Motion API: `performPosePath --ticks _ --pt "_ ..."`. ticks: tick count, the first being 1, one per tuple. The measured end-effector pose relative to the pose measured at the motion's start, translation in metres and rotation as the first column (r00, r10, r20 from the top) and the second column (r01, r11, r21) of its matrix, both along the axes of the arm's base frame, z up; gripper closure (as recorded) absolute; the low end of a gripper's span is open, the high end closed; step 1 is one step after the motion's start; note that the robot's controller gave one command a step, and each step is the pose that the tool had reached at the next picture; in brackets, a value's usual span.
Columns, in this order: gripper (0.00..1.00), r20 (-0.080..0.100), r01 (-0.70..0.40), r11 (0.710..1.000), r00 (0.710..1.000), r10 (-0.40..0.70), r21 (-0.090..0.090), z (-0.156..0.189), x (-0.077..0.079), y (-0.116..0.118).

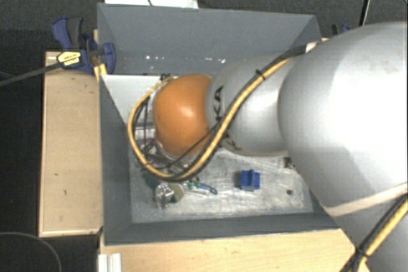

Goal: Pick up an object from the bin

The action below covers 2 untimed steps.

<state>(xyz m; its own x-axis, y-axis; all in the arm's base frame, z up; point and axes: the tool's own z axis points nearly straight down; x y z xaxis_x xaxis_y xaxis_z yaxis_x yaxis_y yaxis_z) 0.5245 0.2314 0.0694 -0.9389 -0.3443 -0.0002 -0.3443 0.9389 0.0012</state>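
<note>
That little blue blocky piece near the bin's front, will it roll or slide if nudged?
The blue piece looks boxy and flat-sided, so it would probably slide rather than roll. Small and seemingly rigid, it is likely light.

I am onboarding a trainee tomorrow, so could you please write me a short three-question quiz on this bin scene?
1. True or false: the small blue block lies on the bin floor, apart from the orange cover on the arm.
2. Multiple choice: the arm enters the view from the A) left, B) right, C) top-left corner.
3. Fill in: the small silvery object lies toward the view's ____ of the blue block.
Key: 1 true; 2 B; 3 left.
</note>
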Motion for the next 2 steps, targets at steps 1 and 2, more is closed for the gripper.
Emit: performPosePath --ticks 1,2 --pt "0.00 0.007 0.050 0.999 0.999 -0.050 -0.001 0.0273 0.0439 -0.0622" --pt "1.00 0.001 0.047 0.999 0.999 -0.047 0.002 0.0264 0.0404 -0.0565"
